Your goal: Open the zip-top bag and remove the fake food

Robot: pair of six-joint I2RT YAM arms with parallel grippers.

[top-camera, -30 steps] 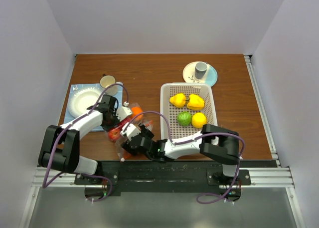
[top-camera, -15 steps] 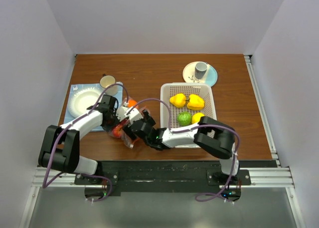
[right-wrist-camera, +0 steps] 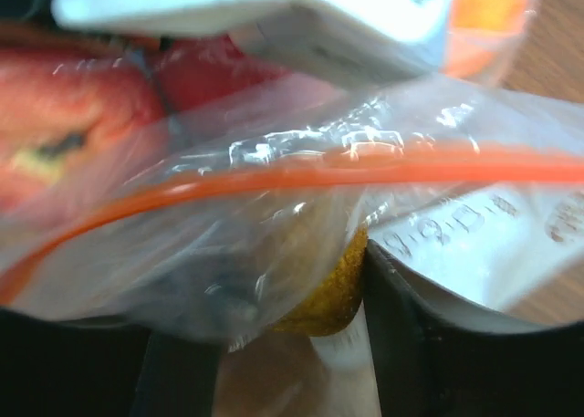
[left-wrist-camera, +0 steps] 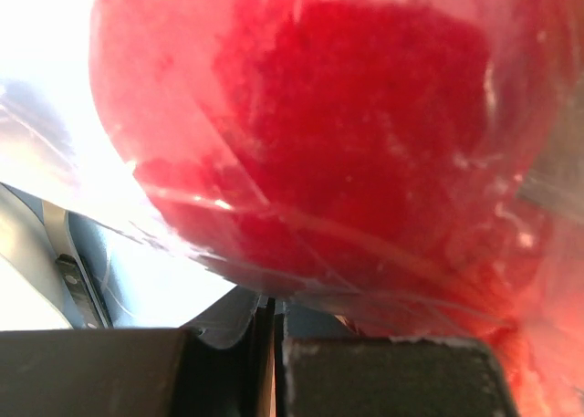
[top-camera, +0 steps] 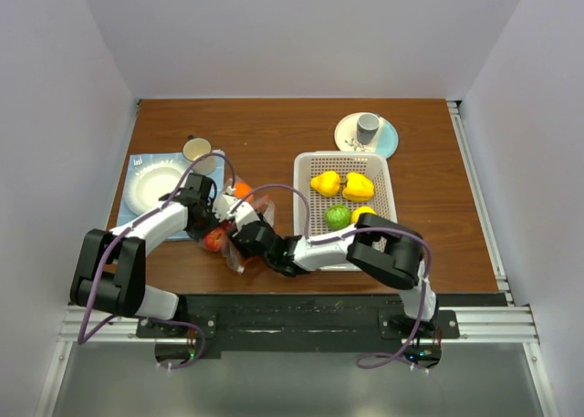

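The zip-top bag lies crumpled at the front left between my two grippers, with a red fake food inside it. My left gripper is shut on the bag's thin plastic; the red food fills its wrist view. My right gripper is open with the bag's film and orange-red zip strip across its fingers; a yellow-brown piece sits against one finger. An orange food lies inside the bag, at its back end. Yellow and green foods lie in the white basket.
A white plate on a blue cloth and a cream mug stand at the back left. A grey cup stands on a small plate at the back right. The right arm crosses the basket's front left corner.
My right gripper has moved away from the front edge, toward the back and into the bag's mouth beside the left gripper. The bag has bunched up. The left gripper holds its place.
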